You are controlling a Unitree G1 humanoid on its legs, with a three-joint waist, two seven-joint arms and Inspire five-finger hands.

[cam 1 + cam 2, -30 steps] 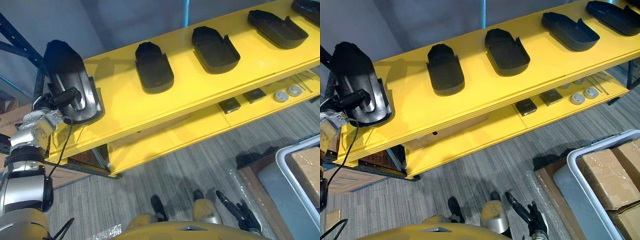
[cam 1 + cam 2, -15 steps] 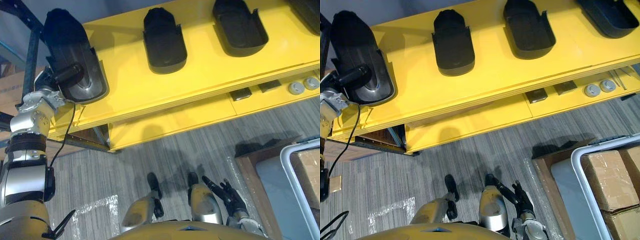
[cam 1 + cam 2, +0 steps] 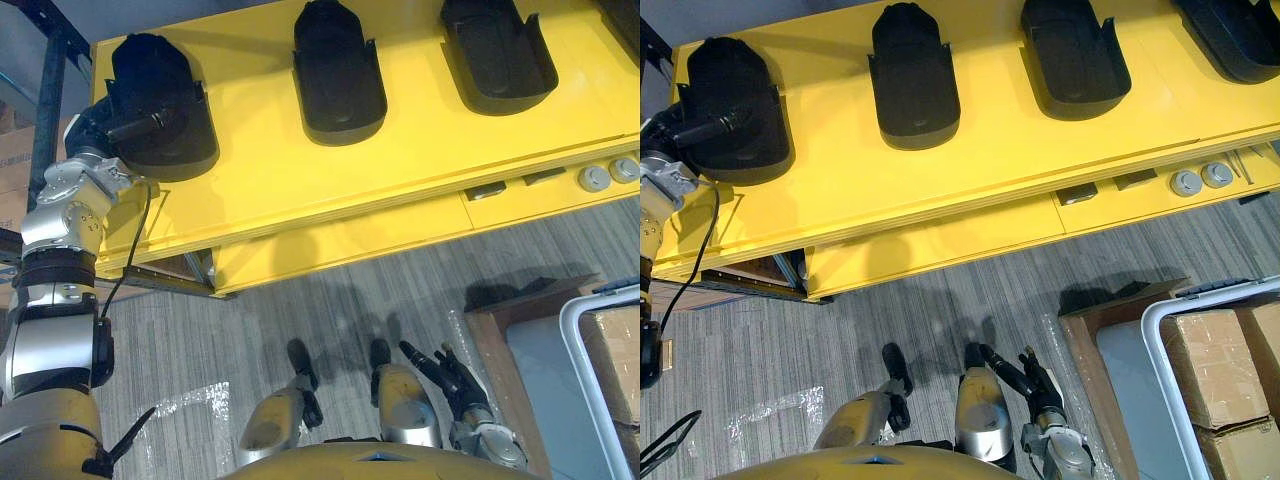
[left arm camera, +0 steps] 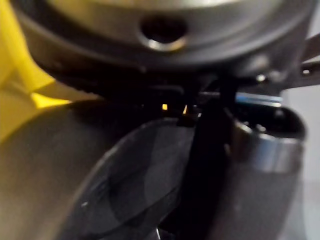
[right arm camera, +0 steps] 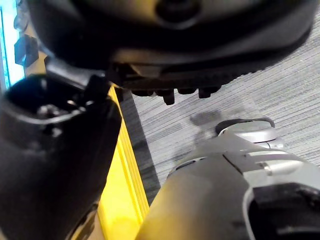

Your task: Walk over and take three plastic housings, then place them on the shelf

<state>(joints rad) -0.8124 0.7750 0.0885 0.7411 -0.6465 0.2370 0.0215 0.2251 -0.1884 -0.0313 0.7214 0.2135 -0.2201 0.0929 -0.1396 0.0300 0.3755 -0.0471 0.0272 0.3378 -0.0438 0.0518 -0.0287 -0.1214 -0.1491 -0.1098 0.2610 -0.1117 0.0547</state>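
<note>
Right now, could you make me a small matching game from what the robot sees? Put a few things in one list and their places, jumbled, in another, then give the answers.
Things:
1. left hand
2. right hand
3. cardboard boxes
4. two round grey discs

Places:
A. on the lower yellow shelf
B. inside the pale-rimmed bin at the lower right
C. low over the grey carpet, fingers relaxed
D. at the left end of the top shelf, thumb over the rim of a black housing

Pairs: 1-D, 2-C, 3-B, 4-A.
</note>
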